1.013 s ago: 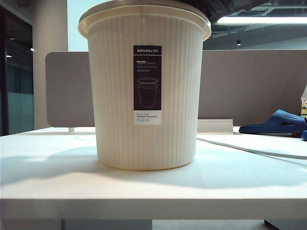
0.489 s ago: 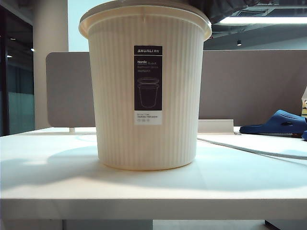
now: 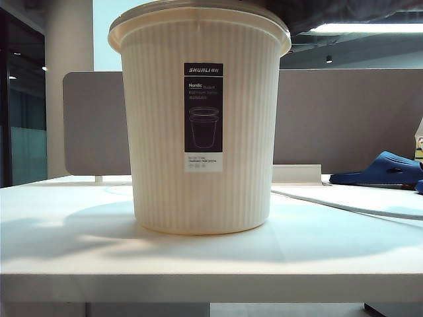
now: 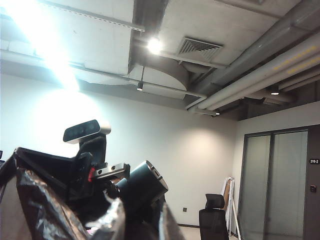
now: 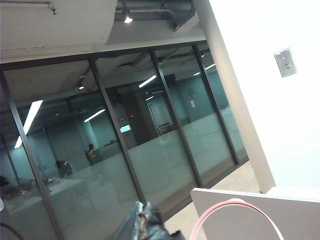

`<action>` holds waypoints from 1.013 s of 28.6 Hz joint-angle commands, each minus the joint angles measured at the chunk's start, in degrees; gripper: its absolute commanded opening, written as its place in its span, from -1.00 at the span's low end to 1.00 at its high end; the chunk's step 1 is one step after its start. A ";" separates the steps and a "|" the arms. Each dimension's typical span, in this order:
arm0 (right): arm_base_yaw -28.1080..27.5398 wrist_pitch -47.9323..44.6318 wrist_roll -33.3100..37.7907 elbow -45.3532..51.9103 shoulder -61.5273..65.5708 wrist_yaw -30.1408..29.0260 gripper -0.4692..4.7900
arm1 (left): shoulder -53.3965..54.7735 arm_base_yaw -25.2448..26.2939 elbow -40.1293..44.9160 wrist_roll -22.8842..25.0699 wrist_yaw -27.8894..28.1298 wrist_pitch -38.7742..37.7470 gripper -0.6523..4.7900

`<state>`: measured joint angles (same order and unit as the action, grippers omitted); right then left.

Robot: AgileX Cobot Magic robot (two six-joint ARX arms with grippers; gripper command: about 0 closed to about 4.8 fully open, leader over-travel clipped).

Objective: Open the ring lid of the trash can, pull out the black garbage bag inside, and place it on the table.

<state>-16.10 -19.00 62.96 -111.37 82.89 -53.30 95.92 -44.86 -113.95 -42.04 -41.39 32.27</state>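
The left gripper's jaws are hidden in the left wrist view behind the glossy, wrinkled black plastic garbage bag (image 4: 35, 200), so it cannot be told how far they are spread or whether the bag is held. The right gripper (image 5: 142, 222) is seen as a dark tip with its fingers pressed together; what is pinched there cannot be made out. The thin salmon-pink plastic hoop of the ring lid (image 5: 234, 200) is seen just beside it, in front of a grey partition panel (image 5: 260, 220).

Compared with a second ago, the black bag (image 3: 344, 8) is spread farther right along the top of the exterior view, above the bucket's rim. The cream-white, vertically ribbed round plastic trash can (image 3: 198, 132) is unmoved.

The can is set upright near the middle of the smooth off-white table (image 3: 66, 264), close to its thick front edge, with its dark rectangular label turned to the front. A white cable (image 3: 344, 206) is laid towards the right edge, and a blue slipper (image 3: 380, 170) is seen at the far right edge
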 commanded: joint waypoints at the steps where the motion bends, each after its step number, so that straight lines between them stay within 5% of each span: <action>1: 0.04 -0.98 0.13 -0.33 -0.33 0.52 -0.84 | -0.13 -0.11 -0.31 0.04 0.04 0.44 -0.35; 4: 0.04 -0.98 0.13 -0.33 -0.33 0.55 -0.84 | -0.13 -0.11 -0.31 0.04 -0.02 0.31 -0.20; 25: -1.84 -0.79 -0.13 -0.33 -0.26 0.50 -0.84 | -0.15 0.07 -0.31 0.02 -5.53 -0.07 -0.06; 29: -3.28 -0.52 -0.13 -0.33 -0.24 0.48 -0.84 | -0.15 0.07 -0.31 0.02 -6.34 -0.04 0.27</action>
<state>-18.87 -18.74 62.94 -111.37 82.94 -53.23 95.94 -44.82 -113.97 -42.02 -47.13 31.81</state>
